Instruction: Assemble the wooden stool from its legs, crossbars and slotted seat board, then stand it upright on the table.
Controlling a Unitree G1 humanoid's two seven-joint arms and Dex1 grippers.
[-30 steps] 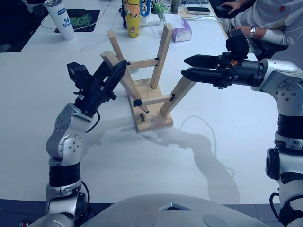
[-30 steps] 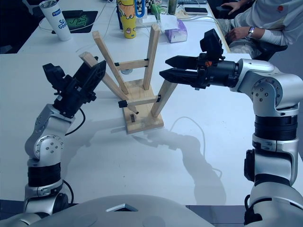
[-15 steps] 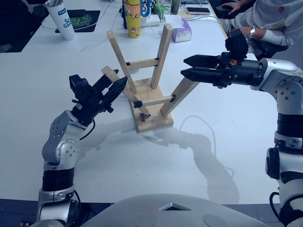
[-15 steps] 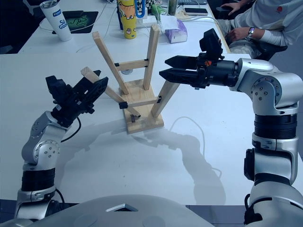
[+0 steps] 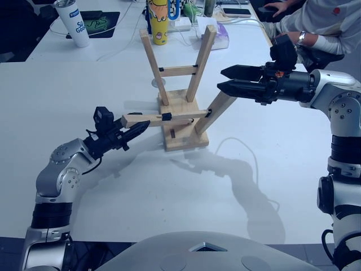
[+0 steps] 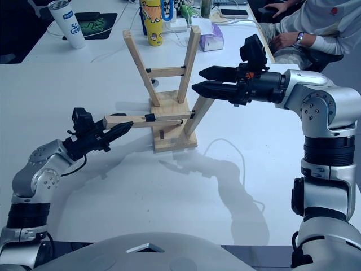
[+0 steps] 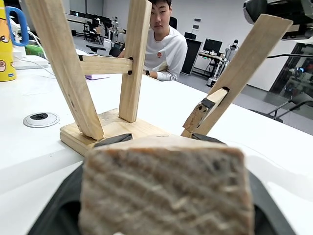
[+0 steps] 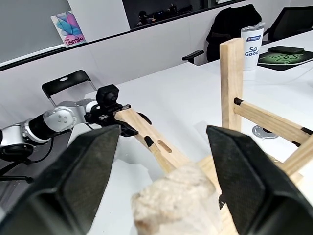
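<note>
Clamping the low leg (image 5: 144,118), left claw (image 5: 135,129) is closed; right claw (image 5: 221,79) gapes wide around slanted leg (image 5: 217,110)

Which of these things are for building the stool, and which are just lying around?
For the stool: seat board, upright legs, crossbars, sideways leg in left tool, right tool.
Lying about: white tumbler, yellow cup, tissue pack.

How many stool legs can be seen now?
4. Two upright legs stand on the seat board; a leaning leg points toward the right gripper; a level leg is in the left gripper.
</note>
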